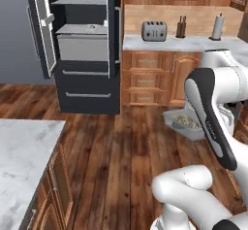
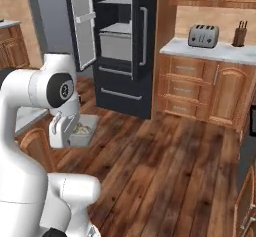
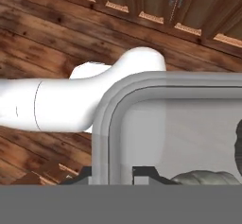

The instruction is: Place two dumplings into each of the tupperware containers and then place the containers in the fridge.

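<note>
The tool is clamped on the rim of a shallow whitish-translucent plastic container holding pale pleated dumplings, above wooden floor; no readable writing.

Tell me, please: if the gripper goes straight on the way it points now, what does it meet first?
Probably nothing new: the gripper is shut on the rim of the container. Beyond the container, the line seems to reach the wooden floor, though depth is unclear.

Around me runs a dark plank floor. Ahead, wooden cabinets carry a pale counter with a toaster against its back edge. A marble island sits to my left.
</note>
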You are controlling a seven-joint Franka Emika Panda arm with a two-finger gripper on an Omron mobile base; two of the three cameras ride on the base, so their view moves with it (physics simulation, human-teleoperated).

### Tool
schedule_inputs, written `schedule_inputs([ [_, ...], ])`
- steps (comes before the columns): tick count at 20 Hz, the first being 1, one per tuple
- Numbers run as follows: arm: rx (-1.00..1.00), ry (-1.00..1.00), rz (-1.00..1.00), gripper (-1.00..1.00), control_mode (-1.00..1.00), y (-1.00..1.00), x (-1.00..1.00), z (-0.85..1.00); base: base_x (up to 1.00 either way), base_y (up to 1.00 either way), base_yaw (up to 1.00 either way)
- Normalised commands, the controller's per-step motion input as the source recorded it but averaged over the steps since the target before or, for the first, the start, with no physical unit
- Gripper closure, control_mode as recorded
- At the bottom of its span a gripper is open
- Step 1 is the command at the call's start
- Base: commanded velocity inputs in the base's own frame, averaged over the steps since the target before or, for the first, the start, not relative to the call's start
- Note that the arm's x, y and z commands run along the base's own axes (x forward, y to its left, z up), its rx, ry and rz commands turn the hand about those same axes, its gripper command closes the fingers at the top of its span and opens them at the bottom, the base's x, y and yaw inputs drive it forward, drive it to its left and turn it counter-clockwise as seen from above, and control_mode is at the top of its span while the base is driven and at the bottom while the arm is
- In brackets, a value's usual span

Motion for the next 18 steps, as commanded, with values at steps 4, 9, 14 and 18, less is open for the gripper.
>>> schedule_inputs([
  [4,0.0,0.0,0.0,1.0,1.0,0.0,0.0,0.0,1.0,-0.15,0.68],
  [9,0.0,0.0,0.0,1.0,1.0,0.0,0.0,0.0,0.94,-0.53,0.62],
  [14,0.0,0.0,0.0,1.0,1.0,0.0,0.0,0.0,0.39,-0.93,0.53],
  [18,0.0,0.0,0.0,1.0,1.0,0.0,0.0,0.0,0.18,-1.0,0.49],
])
